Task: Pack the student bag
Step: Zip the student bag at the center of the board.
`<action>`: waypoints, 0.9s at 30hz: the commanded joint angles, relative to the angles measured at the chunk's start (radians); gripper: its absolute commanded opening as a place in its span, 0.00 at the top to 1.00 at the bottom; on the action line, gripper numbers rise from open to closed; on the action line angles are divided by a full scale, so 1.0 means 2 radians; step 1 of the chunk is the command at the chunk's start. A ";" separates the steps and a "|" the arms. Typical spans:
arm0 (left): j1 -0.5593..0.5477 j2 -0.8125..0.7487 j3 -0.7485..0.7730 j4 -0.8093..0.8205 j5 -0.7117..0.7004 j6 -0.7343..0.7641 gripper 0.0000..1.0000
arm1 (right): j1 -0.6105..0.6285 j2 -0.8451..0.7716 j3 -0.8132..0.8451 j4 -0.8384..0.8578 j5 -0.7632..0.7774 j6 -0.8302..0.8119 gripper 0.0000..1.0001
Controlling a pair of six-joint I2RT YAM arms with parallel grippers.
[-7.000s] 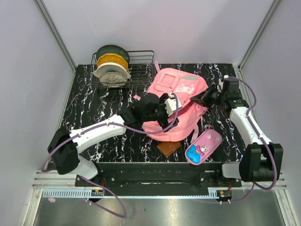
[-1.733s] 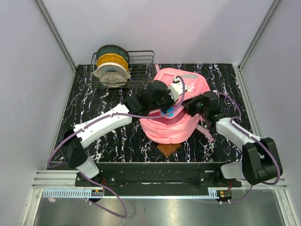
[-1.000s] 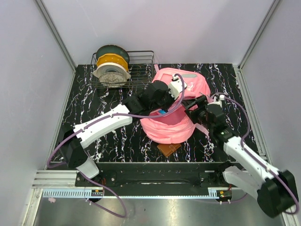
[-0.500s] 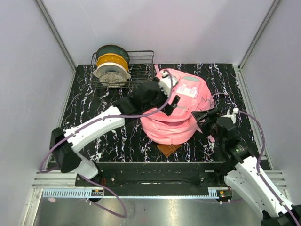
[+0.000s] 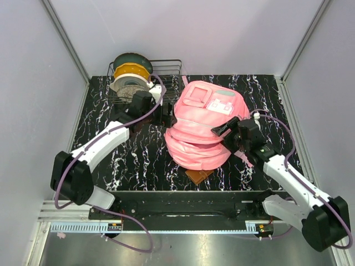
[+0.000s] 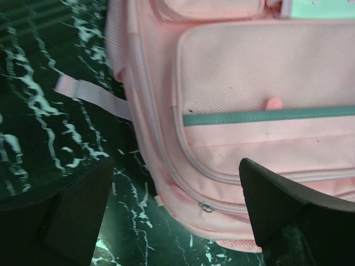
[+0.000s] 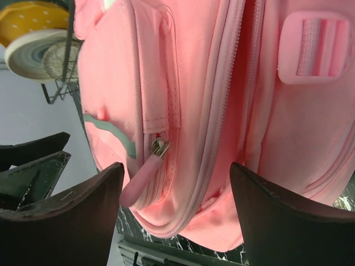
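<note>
The student bag, a large pink backpack, lies in the middle of the table with its front pockets up. My left gripper is open just left of the bag, apart from it. In the left wrist view the bag and a zip slider lie beyond the left gripper, with nothing between its fingers. My right gripper is open at the bag's right side. The right wrist view shows the bag and a pink zipper pull in front of the right gripper, ungripped.
A wire dish rack with plates and bowls stands at the back left, close behind my left arm. A brown flat item pokes out from under the bag's near edge. A loose pink strap lies on the black marbled table.
My left gripper drew back left toward the dish rack. The bag has settled flatter. My right arm swung in again to the bag's right side.
</note>
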 commanded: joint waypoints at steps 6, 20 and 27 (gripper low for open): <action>0.002 0.065 0.000 0.060 0.135 -0.036 0.04 | 0.001 0.054 0.021 0.052 -0.039 -0.013 0.32; 0.001 0.067 0.011 0.091 0.228 -0.076 0.23 | -0.154 0.147 0.129 0.052 -0.158 -0.145 1.00; -0.008 0.046 0.019 0.091 0.229 -0.074 0.18 | -0.198 0.237 0.241 -0.006 -0.187 -0.255 1.00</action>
